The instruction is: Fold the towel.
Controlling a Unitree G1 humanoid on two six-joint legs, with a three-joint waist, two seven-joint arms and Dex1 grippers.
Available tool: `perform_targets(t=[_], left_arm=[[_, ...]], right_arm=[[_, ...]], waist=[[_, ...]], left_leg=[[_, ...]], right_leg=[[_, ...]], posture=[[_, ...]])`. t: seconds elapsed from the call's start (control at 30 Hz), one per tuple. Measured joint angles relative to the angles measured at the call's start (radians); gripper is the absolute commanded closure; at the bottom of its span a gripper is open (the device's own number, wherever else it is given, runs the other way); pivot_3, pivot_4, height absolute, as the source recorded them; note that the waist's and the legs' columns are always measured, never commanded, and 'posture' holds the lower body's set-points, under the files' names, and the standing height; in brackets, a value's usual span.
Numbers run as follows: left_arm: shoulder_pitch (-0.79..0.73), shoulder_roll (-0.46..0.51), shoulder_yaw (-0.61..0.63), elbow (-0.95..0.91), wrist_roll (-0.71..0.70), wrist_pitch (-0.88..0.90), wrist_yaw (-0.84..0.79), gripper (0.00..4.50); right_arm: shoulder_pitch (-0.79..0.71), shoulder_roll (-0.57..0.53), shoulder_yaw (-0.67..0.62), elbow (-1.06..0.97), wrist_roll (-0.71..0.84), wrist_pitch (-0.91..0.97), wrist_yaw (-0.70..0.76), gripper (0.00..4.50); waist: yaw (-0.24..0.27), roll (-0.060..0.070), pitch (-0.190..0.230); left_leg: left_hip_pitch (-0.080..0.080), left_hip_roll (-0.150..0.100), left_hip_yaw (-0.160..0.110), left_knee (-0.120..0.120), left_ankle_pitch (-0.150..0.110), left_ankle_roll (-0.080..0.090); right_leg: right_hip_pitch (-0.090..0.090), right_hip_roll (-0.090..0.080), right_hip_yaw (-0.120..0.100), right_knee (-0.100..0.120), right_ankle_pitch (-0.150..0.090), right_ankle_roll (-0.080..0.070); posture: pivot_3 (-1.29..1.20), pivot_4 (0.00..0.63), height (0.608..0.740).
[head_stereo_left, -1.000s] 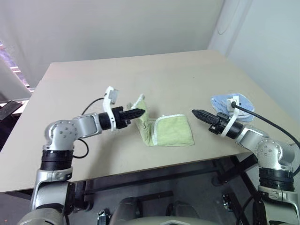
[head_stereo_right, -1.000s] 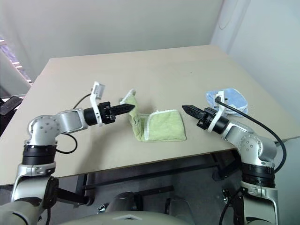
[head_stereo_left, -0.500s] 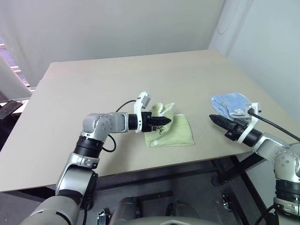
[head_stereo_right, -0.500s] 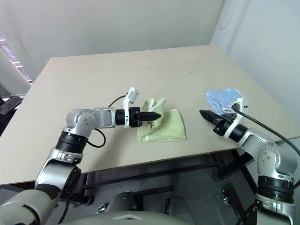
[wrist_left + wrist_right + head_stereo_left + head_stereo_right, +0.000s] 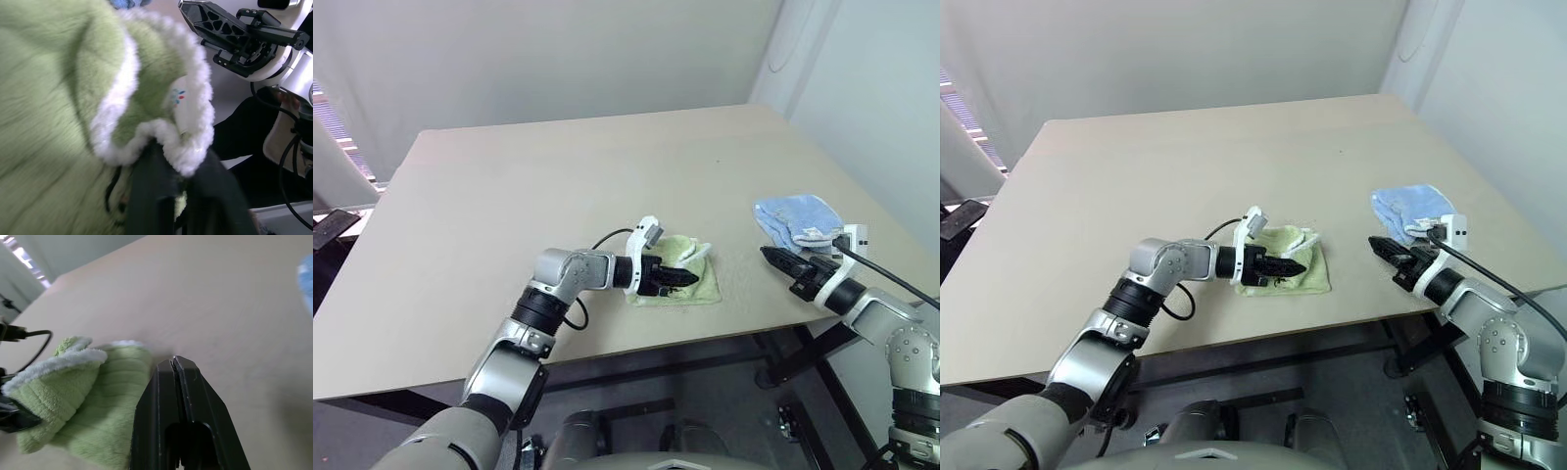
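The light green towel (image 5: 705, 285) lies folded near the table's front edge, its white-edged flap (image 5: 693, 253) raised on top. My left gripper (image 5: 688, 278) reaches in from the left and lies low over the towel. In the left wrist view the white hem (image 5: 161, 132) drapes over its tip and hides it. My right gripper (image 5: 771, 255) is shut and holds nothing. It hovers to the right of the towel, pointing past it across a strip of bare table. The right wrist view has the towel (image 5: 93, 396) to the left of the shut fingers (image 5: 161, 382).
A smaller light blue cloth (image 5: 798, 217) lies crumpled just behind my right gripper, near the table's right edge. The beige table (image 5: 509, 186) stretches wide to the left and back. Its front edge runs close below the towel.
My left gripper has carried the towel's left flap to the right and down, onto the rest of the towel. My right gripper has drawn back to the right, away from the towel.
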Motion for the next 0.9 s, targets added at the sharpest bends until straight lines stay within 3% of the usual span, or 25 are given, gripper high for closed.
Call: perform_targets(t=[0.3, 0.53, 0.73, 0.83, 0.9], left_arm=[[0.018, 0.011, -0.002, -0.090, 0.027, -0.016, -0.087, 0.03], [0.057, 0.039, 0.112, -0.287, -0.021, -0.131, -0.137, 0.03], [0.060, 0.134, 0.112, -0.203, 0.192, -0.531, -0.128, 0.03], [0.073, 0.156, 0.118, -0.143, 0.225, -0.658, -0.175, 0.60], [0.080, 0.169, 0.122, -0.127, 0.212, -0.659, -0.227, 1.28]], right_arm=[[-0.001, 0.005, 0.006, 0.000, -0.009, -0.009, -0.004, 4.50], [-0.040, 0.009, 0.003, 0.006, 0.026, -0.002, 0.000, 4.50], [-0.151, 0.015, 0.116, -0.104, 0.035, -0.001, 0.037, 4.50], [-0.198, 0.018, 0.200, -0.106, 0.011, -0.026, 0.087, 4.50], [-0.206, 0.018, 0.255, -0.100, -0.014, -0.046, 0.125, 4.50]], waist=[[-0.001, 0.000, 0.000], [-0.002, 0.001, 0.000], [-0.001, 0.001, 0.000], [0.004, 0.001, 0.000], [0.002, 0.001, 0.000]], left_leg=[[0.000, 0.000, 0.000, 0.000, 0.000, 0.000], [0.000, 0.001, 0.000, 0.004, 0.000, 0.000], [0.001, 0.003, 0.001, 0.011, 0.000, 0.001], [0.000, 0.004, 0.001, 0.013, -0.001, 0.001], [-0.003, 0.003, 0.001, 0.015, -0.002, 0.003]], right_leg=[[0.000, 0.000, 0.000, 0.001, 0.000, 0.000], [0.000, 0.000, 0.001, 0.004, 0.000, 0.000], [0.000, 0.002, 0.002, 0.011, 0.000, 0.000], [-0.004, 0.002, 0.002, 0.010, -0.001, -0.002], [-0.006, 0.001, 0.002, 0.010, -0.001, -0.001]], posture=[[0.00, 0.000, 0.724], [0.00, 0.000, 0.724], [0.00, 0.000, 0.724], [0.00, 0.000, 0.724], [0.00, 0.000, 0.724]])
